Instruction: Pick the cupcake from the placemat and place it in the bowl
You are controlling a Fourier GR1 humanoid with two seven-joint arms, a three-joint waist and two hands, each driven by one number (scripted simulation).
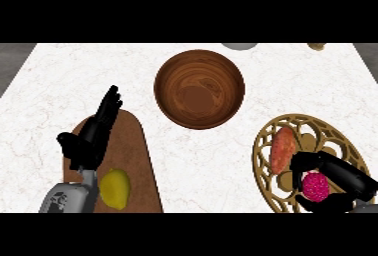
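Note:
A pink cupcake sits low on the right side of a round gold openwork placemat. My right hand comes in from the lower right, and its thumb and fingers curl round the cupcake from above and below. The cupcake's base is hidden, so I cannot tell if it is lifted off the mat. A dark wooden bowl stands up and to the left of the placemat, at the counter's middle back. It holds nothing. My left hand rests open at the left, fingers up.
An orange oblong food item lies on the placemat just left of the cupcake. Under my left hand is a brown board with a yellow lemon on it. A white object and a tan one sit at the back edge.

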